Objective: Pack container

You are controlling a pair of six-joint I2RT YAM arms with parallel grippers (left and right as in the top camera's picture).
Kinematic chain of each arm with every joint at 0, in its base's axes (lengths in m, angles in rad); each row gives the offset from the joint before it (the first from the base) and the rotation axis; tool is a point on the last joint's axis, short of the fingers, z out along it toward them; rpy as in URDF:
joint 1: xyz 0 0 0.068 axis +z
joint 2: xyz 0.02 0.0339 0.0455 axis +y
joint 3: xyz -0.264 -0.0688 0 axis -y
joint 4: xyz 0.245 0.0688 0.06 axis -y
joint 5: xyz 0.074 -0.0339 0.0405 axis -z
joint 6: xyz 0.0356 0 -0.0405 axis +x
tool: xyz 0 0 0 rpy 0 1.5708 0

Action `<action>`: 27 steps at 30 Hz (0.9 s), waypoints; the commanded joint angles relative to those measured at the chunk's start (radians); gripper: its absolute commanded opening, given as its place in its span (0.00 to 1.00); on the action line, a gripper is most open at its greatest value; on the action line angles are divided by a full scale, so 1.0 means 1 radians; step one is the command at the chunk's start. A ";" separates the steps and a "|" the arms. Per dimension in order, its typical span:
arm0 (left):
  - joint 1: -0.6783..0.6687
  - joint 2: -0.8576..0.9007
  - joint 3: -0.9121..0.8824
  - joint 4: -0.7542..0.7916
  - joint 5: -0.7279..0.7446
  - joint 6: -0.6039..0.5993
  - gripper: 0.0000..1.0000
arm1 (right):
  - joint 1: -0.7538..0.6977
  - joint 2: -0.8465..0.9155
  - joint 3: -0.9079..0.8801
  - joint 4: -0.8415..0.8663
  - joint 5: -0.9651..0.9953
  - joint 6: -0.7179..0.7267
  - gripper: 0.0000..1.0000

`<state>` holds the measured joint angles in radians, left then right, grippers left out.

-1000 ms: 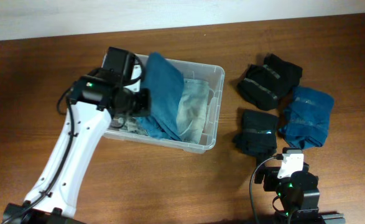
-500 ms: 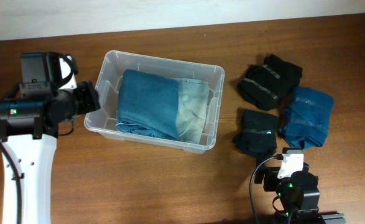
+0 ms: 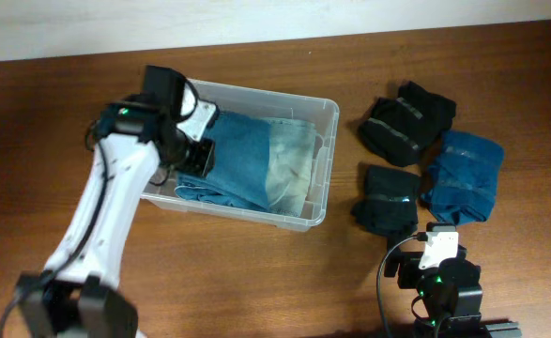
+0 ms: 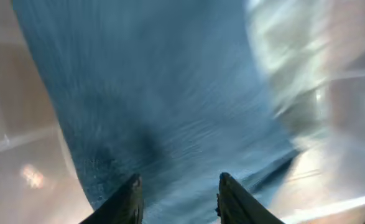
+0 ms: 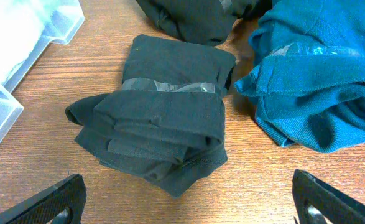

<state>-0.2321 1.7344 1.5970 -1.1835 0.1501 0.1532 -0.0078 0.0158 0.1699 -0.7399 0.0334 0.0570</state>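
The clear container (image 3: pixel 323 161) stands on the table left of centre. Inside it lies a folded blue cloth (image 3: pixel 237 161) next to a pale grey-green cloth (image 3: pixel 289 169). My left gripper (image 3: pixel 200 155) is over the container's left end, open, its fingers (image 4: pixel 177 200) just above the blue cloth (image 4: pixel 170 106), holding nothing. My right gripper (image 5: pixel 185 202) is open and empty near the front edge, just in front of a folded black garment (image 5: pixel 163 124). The view from the left wrist is blurred.
Right of the container lie a black bundle (image 3: pixel 405 120), a folded black garment (image 3: pixel 388 199) and a blue garment (image 3: pixel 463 174), which also shows in the right wrist view (image 5: pixel 319 68). The container's corner (image 5: pixel 20 37) shows at the left of that view.
The left arm swung out to the left of the container and has come back over its left end. The blue cloth, raised a second ago, now lies flat inside. The right arm has not moved.
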 commanded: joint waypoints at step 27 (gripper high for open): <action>0.065 0.277 0.218 -0.062 -0.015 -0.299 0.35 | -0.006 -0.007 -0.008 -0.003 0.001 0.011 0.98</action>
<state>-0.1783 2.0701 1.7233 -1.2602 0.0608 -0.0860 -0.0078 0.0158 0.1699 -0.7399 0.0334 0.0563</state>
